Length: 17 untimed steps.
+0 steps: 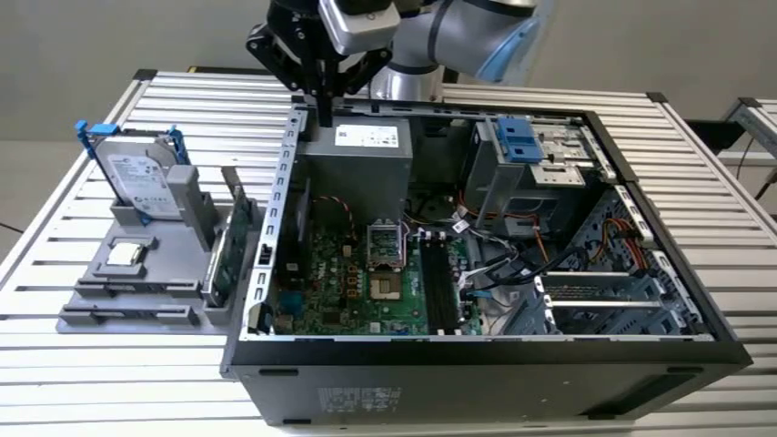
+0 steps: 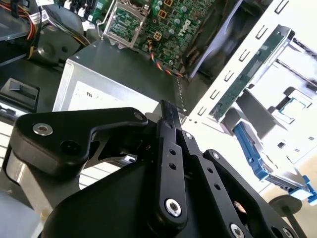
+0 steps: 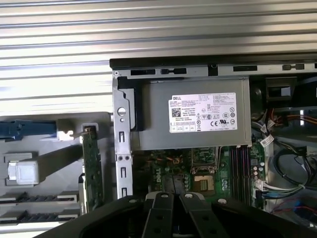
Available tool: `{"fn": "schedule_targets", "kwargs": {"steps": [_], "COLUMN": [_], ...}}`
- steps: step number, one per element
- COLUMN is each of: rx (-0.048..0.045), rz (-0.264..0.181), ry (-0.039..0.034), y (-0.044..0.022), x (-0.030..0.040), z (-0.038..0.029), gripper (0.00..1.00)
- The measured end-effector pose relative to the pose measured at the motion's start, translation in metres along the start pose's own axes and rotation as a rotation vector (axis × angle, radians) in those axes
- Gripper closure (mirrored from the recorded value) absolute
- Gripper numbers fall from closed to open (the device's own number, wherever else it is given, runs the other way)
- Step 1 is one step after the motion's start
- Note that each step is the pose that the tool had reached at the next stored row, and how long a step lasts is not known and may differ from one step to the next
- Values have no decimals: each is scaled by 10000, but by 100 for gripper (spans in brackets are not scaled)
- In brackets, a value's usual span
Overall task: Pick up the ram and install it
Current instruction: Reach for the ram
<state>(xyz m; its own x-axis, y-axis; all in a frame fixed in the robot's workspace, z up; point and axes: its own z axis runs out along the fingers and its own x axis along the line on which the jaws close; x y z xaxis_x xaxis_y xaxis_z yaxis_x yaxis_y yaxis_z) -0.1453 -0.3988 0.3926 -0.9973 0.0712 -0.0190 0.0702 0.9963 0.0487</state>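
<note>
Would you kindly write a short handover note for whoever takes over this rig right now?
Gripper: shut, holding nothing, hanging above the power supply in the open case.
Ram: standing on edge in the grey holder, on the exterior view's left of the case, apart from the gripper.
Done: nothing that shows.
Left: picking up the ram and installing it.

Arm (image 1: 474, 41) above the hand (image 1: 326, 116), cut off at the exterior view's top edge.
</note>
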Motion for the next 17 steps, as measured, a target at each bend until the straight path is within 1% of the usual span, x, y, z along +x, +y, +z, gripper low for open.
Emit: {"fn": "schedule_targets", "kwargs": {"steps": [13,17], "rx": [0,2], "rz": [0,1], "ry": [2,20], "y": [-10,-13], "x": [144,183], "z": [-3,-4], "gripper": [100,100]}}
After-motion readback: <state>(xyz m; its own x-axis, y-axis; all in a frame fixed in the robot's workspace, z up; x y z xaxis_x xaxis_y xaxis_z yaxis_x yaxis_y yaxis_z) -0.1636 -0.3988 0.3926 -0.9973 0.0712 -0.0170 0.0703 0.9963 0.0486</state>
